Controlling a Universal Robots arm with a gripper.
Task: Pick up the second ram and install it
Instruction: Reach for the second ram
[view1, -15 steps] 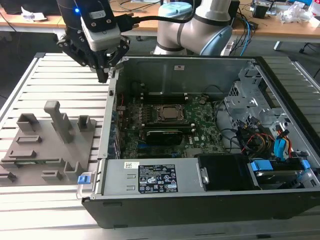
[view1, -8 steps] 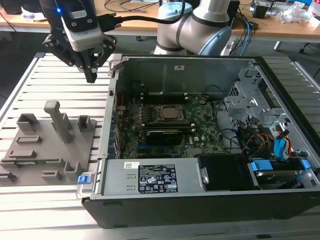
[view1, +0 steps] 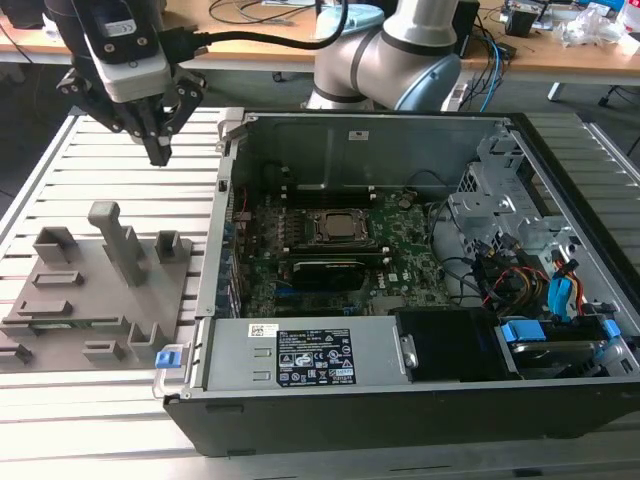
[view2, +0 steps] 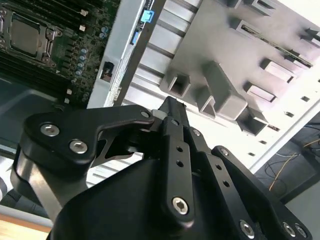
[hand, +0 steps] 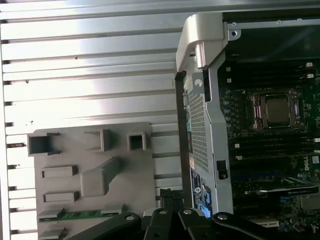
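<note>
Your gripper (view1: 159, 152) hangs pinched shut, holding nothing, above the slatted counter (view1: 120, 185), well apart from the second ram (hand: 85, 214) lying in the grey holder (hand: 125, 190).

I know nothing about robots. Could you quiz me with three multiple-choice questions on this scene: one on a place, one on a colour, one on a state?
1. Where is the claw? A on the floor; B above the slatted table; C in a drawer.
2. What colour is the memory stick in the grey tray? A red; B white; C green.
3. The computer case is: A open; B closed; C wrapped.

Answers: B, it hangs over the slats beside the case; C, a green strip lies in the tray; A, the circuit board inside shows.
</note>
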